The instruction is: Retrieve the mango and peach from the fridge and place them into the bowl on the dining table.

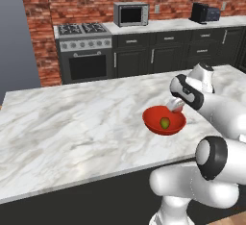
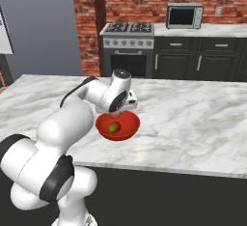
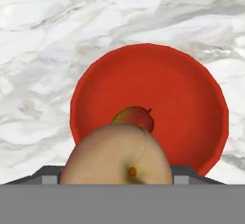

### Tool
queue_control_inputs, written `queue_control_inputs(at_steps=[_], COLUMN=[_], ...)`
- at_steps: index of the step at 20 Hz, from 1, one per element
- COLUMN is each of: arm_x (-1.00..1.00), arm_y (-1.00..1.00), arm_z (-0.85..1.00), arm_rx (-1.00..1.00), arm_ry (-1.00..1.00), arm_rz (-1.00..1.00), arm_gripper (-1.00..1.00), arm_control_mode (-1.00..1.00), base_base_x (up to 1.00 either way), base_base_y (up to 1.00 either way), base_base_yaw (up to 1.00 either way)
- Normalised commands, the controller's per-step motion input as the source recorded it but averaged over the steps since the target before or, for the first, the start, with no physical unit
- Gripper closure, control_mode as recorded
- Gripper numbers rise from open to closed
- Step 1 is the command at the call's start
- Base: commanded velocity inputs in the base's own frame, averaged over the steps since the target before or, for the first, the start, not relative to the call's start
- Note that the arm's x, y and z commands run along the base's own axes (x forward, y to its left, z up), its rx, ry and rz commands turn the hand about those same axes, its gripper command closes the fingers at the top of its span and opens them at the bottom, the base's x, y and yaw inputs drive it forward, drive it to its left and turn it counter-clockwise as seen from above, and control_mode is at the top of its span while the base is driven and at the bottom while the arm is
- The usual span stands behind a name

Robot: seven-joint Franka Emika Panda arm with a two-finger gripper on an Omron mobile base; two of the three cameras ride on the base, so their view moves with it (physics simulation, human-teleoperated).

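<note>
A: The claw (image 3: pixel 117 182) is over the bowl (image 3: pixel 191 98) with the peach (image 3: pixel 117 156) clamped between its two dark tips. From the hand view the fruit swells up right at six o'clock, so close it hides most of the tips.

B: And the mango (image 3: pixel 135 117)?

A: Already lying in the red bowl, peeking out just past the peach at twelve o'clock from it, near the middle of the bowl floor.

B: From the left base view I get the mango (image 1: pixel 165 122) as a small yellow-green lump inside the bowl (image 1: pixel 153 121), and the wrist sits at about one o'clock from it. The peach is only a pale sliver there, I can't make it out properly.

A: Right base view, the same: the arm's dark joint covers the claw, with a bit of pink just under it, above the bowl's (image 2: pixel 126 128) back rim.

B: The bowl stands on the dining table (image 1: pixel 72 128), the white marble surface, towards its near edge.
</note>
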Motion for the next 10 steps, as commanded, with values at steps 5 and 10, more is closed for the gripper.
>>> queue_control_inputs(at_steps=[5, 10], arm_x=[0.17, 0.22], arm_y=[0.00, 0.00], arm_z=[-0.29, -0.27], arm_rx=[0.00, -0.01], arm_ry=[0.00, 0.00], arm_rz=[-0.04, -0.05], arm_gripper=[1.00, 1.00], arm_control_mode=[-1.00, -1.00], base_base_x=[0.00, 0.00], base_base_y=[0.00, 0.00], base_base_yaw=[0.00, 0.00])
